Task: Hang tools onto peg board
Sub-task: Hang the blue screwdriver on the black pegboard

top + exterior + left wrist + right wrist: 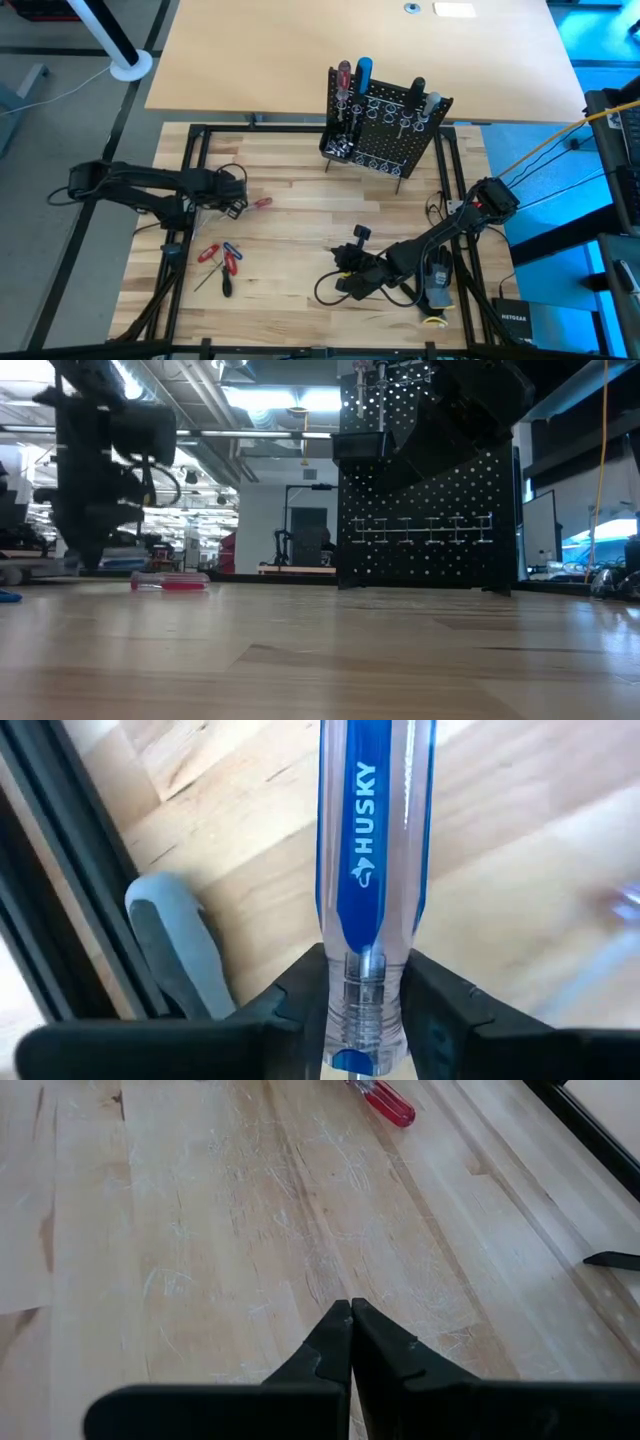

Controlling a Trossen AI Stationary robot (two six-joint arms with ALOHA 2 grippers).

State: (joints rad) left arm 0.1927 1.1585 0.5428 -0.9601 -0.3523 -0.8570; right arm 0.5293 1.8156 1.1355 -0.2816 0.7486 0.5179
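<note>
Glossy clear-blue plastic screwdriver handle [372, 890]; scratched matt wooden tabletop [200, 1260].

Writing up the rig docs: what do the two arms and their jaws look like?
Both arms are dark, jointed, with black cables looping beside them. The right arm has a yellow patch near its gripper. The left gripper and right gripper have matte black angular jaws with stepped notches on a flat black crossbar.
</note>
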